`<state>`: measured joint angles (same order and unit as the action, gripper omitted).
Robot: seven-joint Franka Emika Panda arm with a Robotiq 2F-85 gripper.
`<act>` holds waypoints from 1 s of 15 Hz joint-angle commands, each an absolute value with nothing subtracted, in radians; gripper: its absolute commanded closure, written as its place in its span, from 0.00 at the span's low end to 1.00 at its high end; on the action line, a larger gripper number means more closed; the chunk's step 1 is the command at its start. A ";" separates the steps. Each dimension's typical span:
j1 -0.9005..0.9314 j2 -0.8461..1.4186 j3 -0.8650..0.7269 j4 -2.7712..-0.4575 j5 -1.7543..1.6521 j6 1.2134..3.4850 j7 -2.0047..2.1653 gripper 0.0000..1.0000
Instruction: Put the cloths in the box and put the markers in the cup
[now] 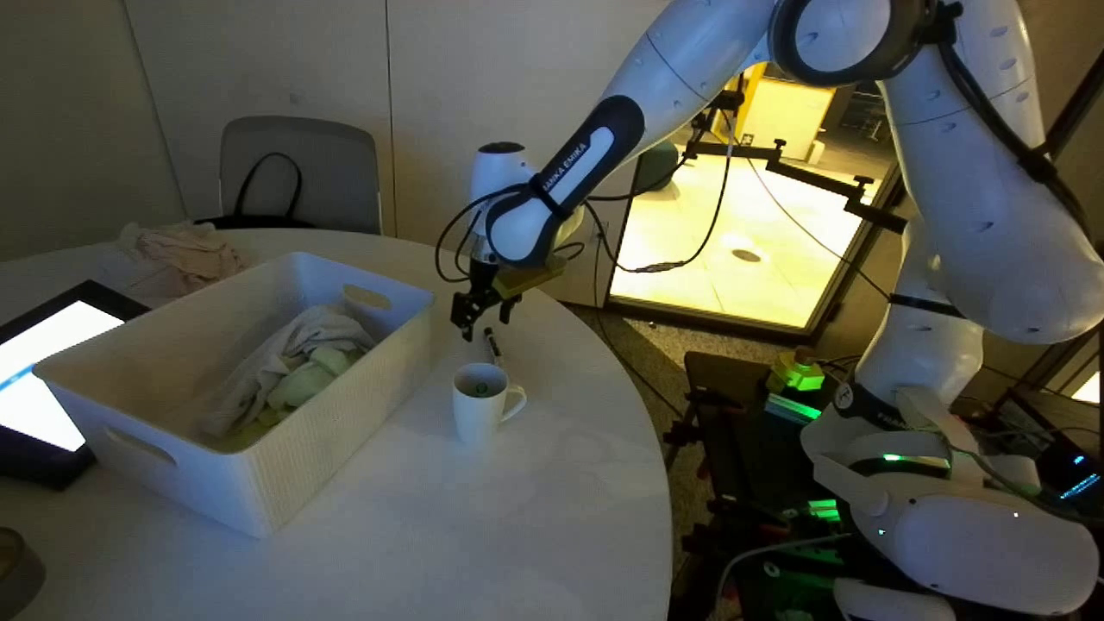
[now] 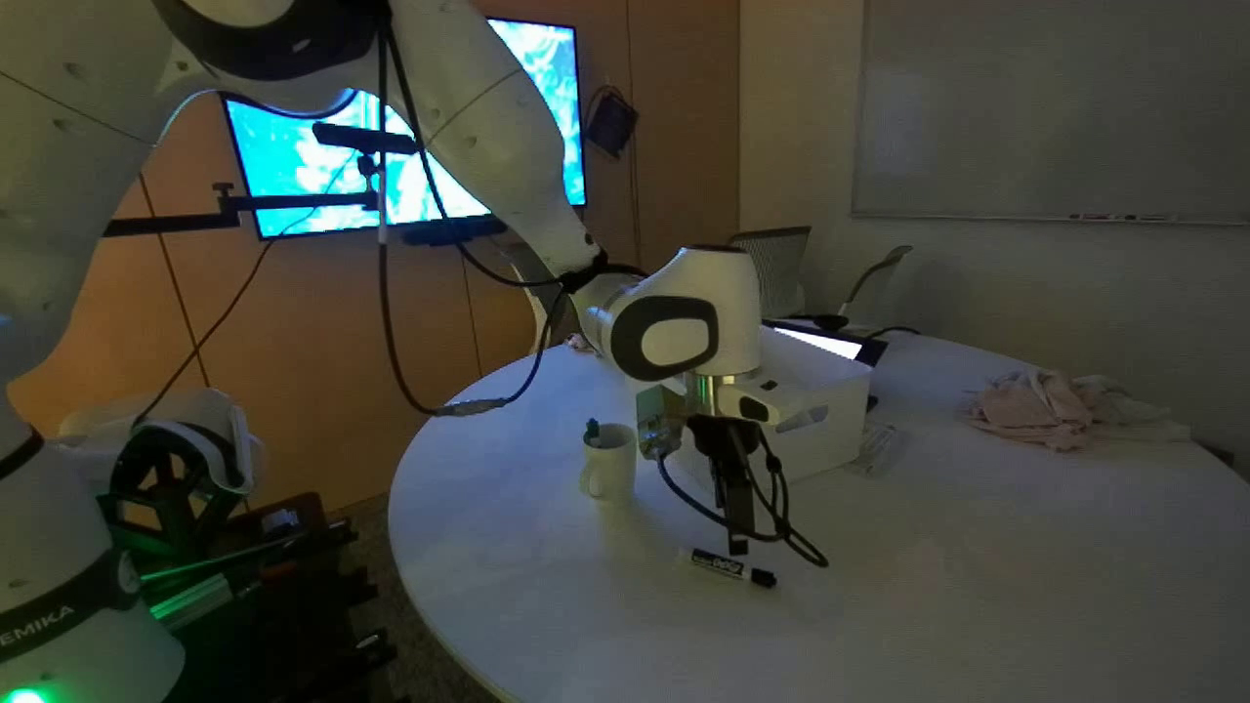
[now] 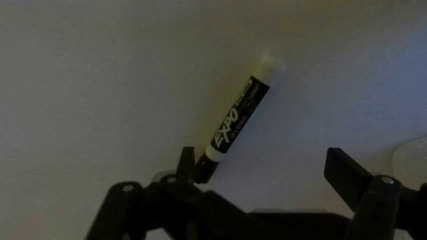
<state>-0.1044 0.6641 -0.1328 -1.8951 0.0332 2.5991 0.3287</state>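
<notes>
Observing pincer point(image 3: 262, 158) spread apart above desk point(image 1: 517, 535), near marker point(image 3: 235, 118) lying flat; finding pale and green cloths point(image 1: 302, 366) inside box point(image 1: 336, 457), and green-tipped marker point(image 2: 592, 428) projecting from cup point(image 2: 613, 464).

Passable across bare tabletop point(image 1: 552, 526) at five o'clock from the cup point(image 1: 477, 420) in an exterior view, but blocked at nine by the tall-sided white box point(image 1: 345, 423).

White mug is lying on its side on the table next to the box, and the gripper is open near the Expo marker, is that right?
Not quite: the white mug isn't on its side; it stands upright, as both exterior views show. The rest holds: it is on the table next to the box, and the gripper is open near the Expo marker.
</notes>
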 commanded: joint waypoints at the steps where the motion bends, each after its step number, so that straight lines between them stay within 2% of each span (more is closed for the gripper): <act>1: -0.094 0.677 -0.178 -1.866 0.075 2.611 0.382 0.00; 5: -0.072 0.672 -0.225 -1.874 0.060 2.575 0.436 0.00; 15: -0.090 0.763 -0.202 -1.821 0.101 2.545 0.455 0.00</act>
<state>-0.0925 0.7228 -0.1999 -1.8698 0.0686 2.5586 0.4491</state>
